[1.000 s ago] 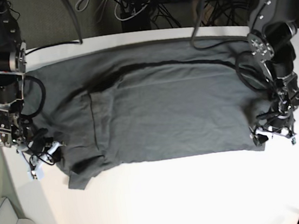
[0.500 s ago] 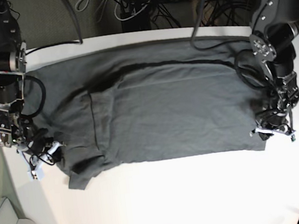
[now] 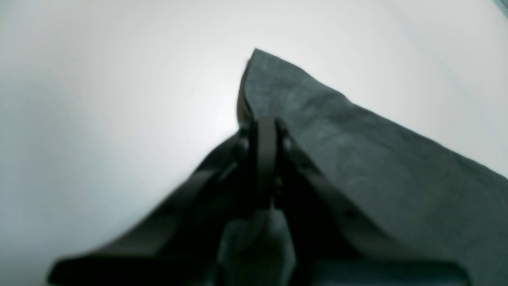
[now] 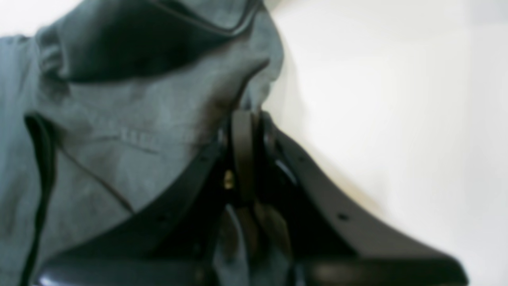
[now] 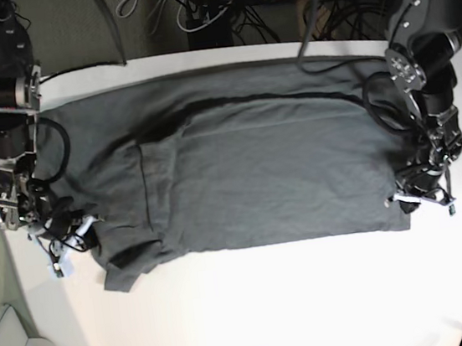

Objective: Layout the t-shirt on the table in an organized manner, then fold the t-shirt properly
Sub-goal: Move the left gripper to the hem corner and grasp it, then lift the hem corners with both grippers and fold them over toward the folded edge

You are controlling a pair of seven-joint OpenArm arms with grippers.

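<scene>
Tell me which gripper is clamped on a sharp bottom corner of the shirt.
The left gripper: its closed jaws pinch the shirt at a clean pointed corner. The right gripper grips bunched, seamed cloth at the other end.

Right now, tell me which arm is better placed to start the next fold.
Neither alone: likely both together. The left end effector is shut on the t-shirt at its near hem corner, the right end effector on the sleeve end, so both could lift the near edge.

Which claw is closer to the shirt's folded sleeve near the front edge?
Right. The right claw sits just beside the folded sleeve, while the left claw is at the t-shirt's opposite end.
</scene>
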